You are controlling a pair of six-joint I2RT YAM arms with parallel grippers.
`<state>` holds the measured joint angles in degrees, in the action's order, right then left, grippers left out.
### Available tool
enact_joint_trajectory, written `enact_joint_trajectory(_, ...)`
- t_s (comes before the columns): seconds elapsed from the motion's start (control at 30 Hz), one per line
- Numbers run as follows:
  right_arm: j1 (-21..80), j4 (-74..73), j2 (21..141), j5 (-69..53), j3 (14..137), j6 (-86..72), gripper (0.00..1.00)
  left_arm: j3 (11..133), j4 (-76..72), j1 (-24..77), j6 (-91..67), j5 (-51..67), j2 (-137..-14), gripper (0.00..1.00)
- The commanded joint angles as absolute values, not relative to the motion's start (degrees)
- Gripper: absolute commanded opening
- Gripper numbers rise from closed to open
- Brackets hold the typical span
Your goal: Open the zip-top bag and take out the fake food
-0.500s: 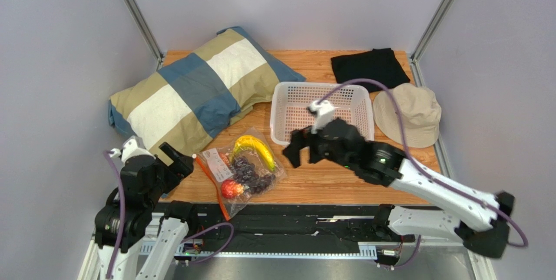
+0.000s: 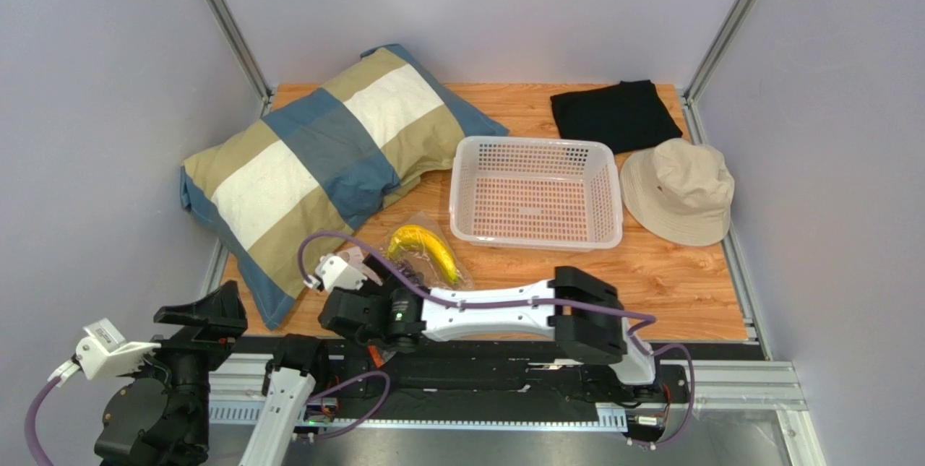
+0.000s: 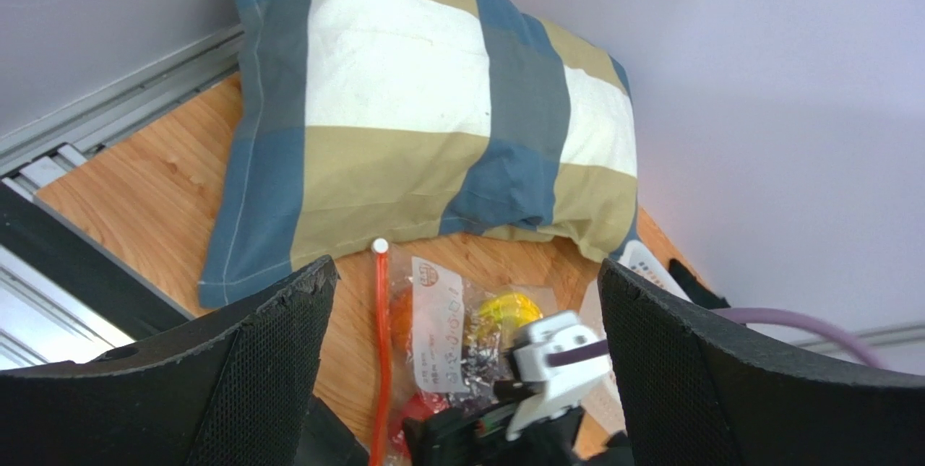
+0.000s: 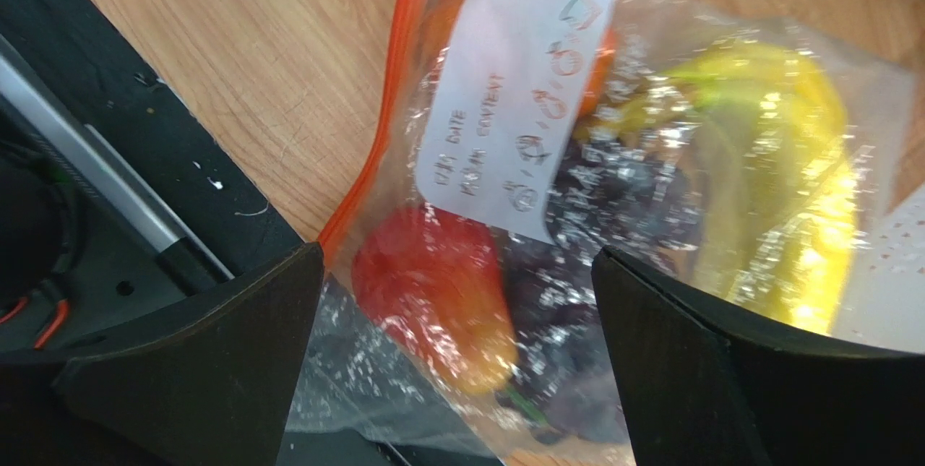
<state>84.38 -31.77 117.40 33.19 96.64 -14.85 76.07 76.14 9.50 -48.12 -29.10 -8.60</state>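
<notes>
The zip-top bag (image 4: pixel 521 87) lies flat near the table's front edge, its orange-red zipper strip (image 4: pixel 380 108) on the left. The fake food inside is a yellow banana (image 4: pixel 782 184), dark grapes (image 4: pixel 619 217) and a red fruit (image 4: pixel 434 293). My right gripper (image 4: pixel 456 253) hangs open just above the bag, with the red fruit between its fingers. From above, the right gripper (image 2: pixel 345 320) covers most of the bag (image 2: pixel 429 255). My left gripper (image 2: pixel 201 312) is open, held back off the table's front left corner. It points nearly level, out over the table.
A checked pillow (image 2: pixel 326 163) fills the back left. A white perforated basket (image 2: pixel 537 193) stands mid-table, with a beige hat (image 2: pixel 679 193) to its right and a black cloth (image 2: pixel 613 114) behind. A black rail (image 2: pixel 489 363) runs along the front edge.
The right arm has swung from beside the basket to the left and down over the bag. The left arm has drawn back off the table toward the lower left.
</notes>
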Motion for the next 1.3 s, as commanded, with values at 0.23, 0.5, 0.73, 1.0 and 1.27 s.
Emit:
enact_joint_trajectory(0.23, 84.99, -27.60, 126.65, 37.27, 99.50, -14.59, 0.88, 67.25, 90.44, 9.49, -52.11, -20.92, -9.84, 0.93)
enact_joint_trajectory(0.5, 84.20, -24.09, 125.07, 36.04, 95.81, -15.21, 0.06, 63.37, 92.02, 9.49, -58.80, -18.29, -14.15, 0.93)
enact_joint_trajectory(0.73, 81.74, -22.41, 119.28, 29.37, 93.08, -15.38, 0.00, 60.04, 90.01, 9.49, -61.08, -15.82, -13.10, 0.91)
enact_joint_trajectory(1.0, 78.23, -19.78, 108.90, 21.90, 87.29, -16.96, 0.00, 51.78, 81.40, 9.49, -61.61, -7.75, -12.13, 0.94)
enact_joint_trajectory(1.27, 73.83, -16.52, 103.80, 10.46, 83.23, -18.90, 0.00, 38.25, 65.68, 9.49, -63.98, -0.37, -12.31, 0.99)
